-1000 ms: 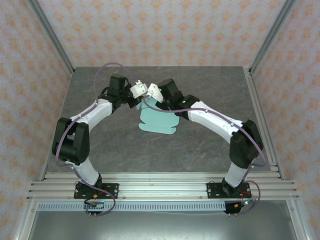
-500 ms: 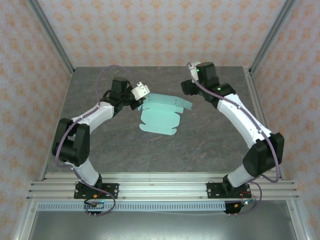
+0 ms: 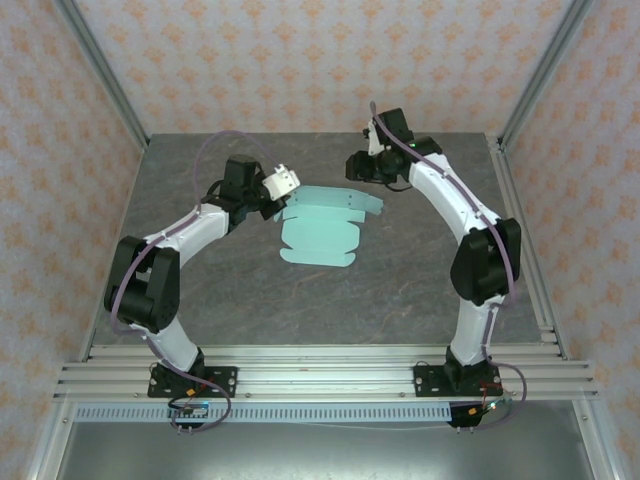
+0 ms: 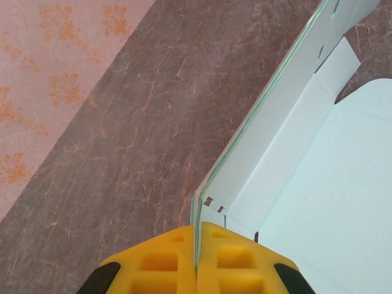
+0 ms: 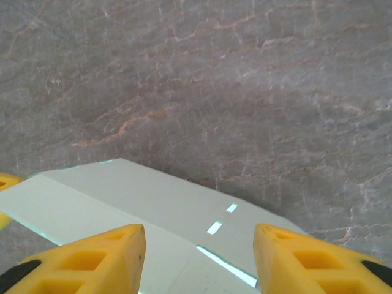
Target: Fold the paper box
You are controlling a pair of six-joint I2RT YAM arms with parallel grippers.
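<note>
Paper box edge vanishes between clamped left fingers; right fingers apart, partly cropped.

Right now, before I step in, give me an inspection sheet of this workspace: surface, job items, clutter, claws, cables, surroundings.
Surface: grey marbled table.
Job's things: paper box, partly folded, far flap raised, the rest flat on the table.
Clutter: nothing seen.
Claws: left claw shut on the raised flap's left end; right claw open, near the flap's right end.
Cables: purple cable looped above the left arm.
Surroundings: patterned walls; aluminium rails at the near edge.
</note>
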